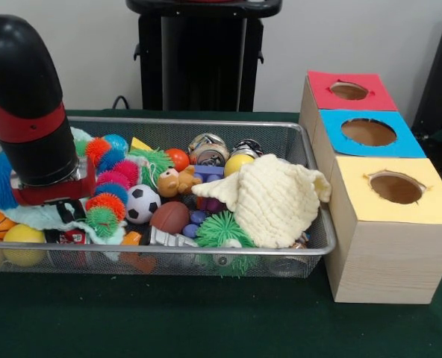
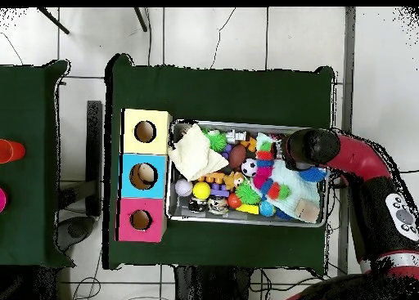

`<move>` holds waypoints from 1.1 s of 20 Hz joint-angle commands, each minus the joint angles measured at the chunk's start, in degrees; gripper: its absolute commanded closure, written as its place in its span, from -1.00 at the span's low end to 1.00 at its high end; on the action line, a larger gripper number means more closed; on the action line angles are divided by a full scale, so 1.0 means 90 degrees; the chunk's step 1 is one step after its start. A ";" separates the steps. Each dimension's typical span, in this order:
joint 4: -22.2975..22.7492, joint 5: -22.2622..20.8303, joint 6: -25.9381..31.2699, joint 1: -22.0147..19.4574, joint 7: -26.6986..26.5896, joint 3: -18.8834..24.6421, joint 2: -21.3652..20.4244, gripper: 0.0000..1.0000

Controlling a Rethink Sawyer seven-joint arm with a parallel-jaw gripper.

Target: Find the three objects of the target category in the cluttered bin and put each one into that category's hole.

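While the arm [image 1: 27, 104] reaches into the wire bin's [image 1: 310, 160] end farthest from the holes, toys crowd around it.
Balls, a likely target category, lie just beside it: a soccer ball [image 1: 142, 203] and football [image 1: 169, 217]. Gripper hidden, so whether it holds anything cannot be told. Best to lift slowly, clear of the cream cloth [image 1: 277, 198], toward the three-holed box [image 1: 378, 201].
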 commanded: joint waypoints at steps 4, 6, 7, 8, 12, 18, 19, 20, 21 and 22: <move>0.0662 -0.0366 -0.0050 0.0150 -0.1043 0.0200 -0.0728 1.00; 0.1010 -0.0259 0.0053 0.0176 -0.0852 0.0175 -0.1117 1.00; 0.1189 -0.0232 0.0005 0.0183 -0.0738 0.0159 -0.1306 1.00; 0.1270 -0.0208 -0.0034 0.0178 -0.0652 0.0151 -0.1372 1.00; 0.0791 -0.0278 0.0083 0.0192 -0.0847 0.0205 -0.0901 1.00; 0.0737 -0.0369 -0.0201 0.0130 -0.0837 0.0201 -0.0571 1.00; 0.0734 -0.0373 -0.0217 0.0143 -0.0808 0.0196 -0.0569 1.00; 0.0742 -0.0366 -0.0207 0.0142 -0.0804 0.0199 -0.0590 1.00; 0.0750 -0.0360 -0.0197 0.0140 -0.0799 0.0201 -0.0611 1.00; 0.0745 -0.0336 -0.0157 0.0131 -0.0815 0.0216 -0.0628 1.00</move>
